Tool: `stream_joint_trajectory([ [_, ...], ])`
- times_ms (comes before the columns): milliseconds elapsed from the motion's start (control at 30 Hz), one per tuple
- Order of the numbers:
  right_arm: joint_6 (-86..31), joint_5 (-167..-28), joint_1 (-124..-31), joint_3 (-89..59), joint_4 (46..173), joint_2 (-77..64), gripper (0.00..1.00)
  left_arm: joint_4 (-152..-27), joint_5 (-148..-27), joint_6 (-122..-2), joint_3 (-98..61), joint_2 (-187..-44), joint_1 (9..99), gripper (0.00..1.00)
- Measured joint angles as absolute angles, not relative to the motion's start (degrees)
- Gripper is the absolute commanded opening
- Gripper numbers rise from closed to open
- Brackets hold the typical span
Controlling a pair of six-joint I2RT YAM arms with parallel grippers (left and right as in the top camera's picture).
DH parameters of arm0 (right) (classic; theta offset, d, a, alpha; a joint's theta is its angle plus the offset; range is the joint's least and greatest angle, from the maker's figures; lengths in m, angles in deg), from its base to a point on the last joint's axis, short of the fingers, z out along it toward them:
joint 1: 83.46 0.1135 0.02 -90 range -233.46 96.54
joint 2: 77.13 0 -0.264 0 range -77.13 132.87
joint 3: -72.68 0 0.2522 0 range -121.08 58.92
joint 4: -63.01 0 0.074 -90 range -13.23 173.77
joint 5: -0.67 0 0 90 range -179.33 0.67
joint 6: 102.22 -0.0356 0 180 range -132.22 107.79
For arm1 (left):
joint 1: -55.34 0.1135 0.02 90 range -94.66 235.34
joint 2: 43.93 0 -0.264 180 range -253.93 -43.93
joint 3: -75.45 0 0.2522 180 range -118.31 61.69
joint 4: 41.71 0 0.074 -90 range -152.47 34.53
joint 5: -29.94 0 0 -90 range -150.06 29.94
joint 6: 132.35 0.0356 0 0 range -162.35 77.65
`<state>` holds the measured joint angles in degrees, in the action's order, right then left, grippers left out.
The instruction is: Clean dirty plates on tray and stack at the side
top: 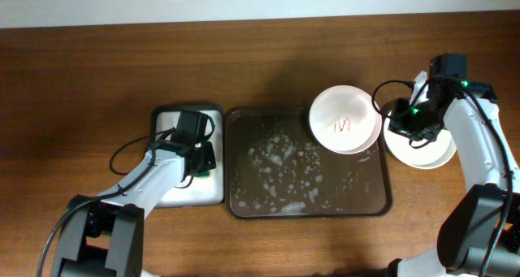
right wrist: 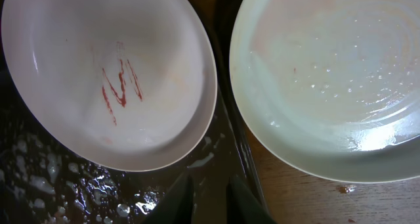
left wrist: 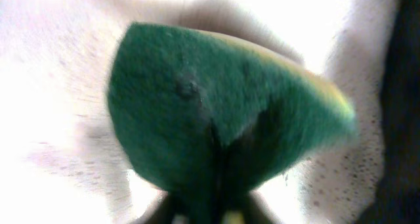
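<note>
My left claw is clamped on the green sponge over the white tray. My right claw hangs nearly together, empty, between the scribbled white plate on the brown tray and the pale green plate on the surface. Scrubbing looks next: sponge to scribble.

tabletop: brown wood grain, low sheen | tray: dark, smooth, wet-glossy, flecked with white foam | red-scribbled plate: smooth, glazed-looking, soft gloss | pale green plate: smooth, shiny, water-beaded | sponge: green, rough fibrous scouring face, matt, yellow foam edge
</note>
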<state>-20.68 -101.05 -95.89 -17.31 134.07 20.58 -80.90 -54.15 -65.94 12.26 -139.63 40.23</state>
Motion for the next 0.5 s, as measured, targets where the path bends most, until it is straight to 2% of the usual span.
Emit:
stream_joint_trajectory([
  [133, -20.55, -101.05, -95.89, -17.31, 134.26, 20.58, 0.19, -84.33, -53.58, -65.66, 9.29, -139.46, 40.23, 0.0],
  [167, -20.58, -101.05, -95.89, -17.31, 134.26, 20.58, 0.19, -85.1, -53.38, -65.68, 8.74, -139.02, 40.23, 0.17],
  [200, -20.51, -101.05, -95.89, -17.31, 134.26, 20.58, 0.19, -85.73, -53.14, -65.68, 8.3, -138.36, 40.23, 0.42],
  [233, -20.55, -101.05, -95.86, -17.31, 134.26, 20.58, 0.2, -86.85, -52.88, -65.62, 7.95, -137.51, 40.23, 0.58],
  [267, -20.55, -101.05, -95.89, -17.31, 134.26, 20.58, 0.2, -88.03, -52.73, -65.29, 7.67, -136.37, 40.23, 0.69],
  [367, -20.53, -101.05, -95.86, -17.31, 134.24, 20.58, 0.19, -90.23, -52.57, -65.46, 7.45, -134.78, 40.23, 0.73],
  [500, -20.53, -101.05, -95.89, -17.31, 134.24, 20.58, 0.19, -90.41, -52.57, -65.46, 7.45, -134.78, 40.23, 0.72],
])
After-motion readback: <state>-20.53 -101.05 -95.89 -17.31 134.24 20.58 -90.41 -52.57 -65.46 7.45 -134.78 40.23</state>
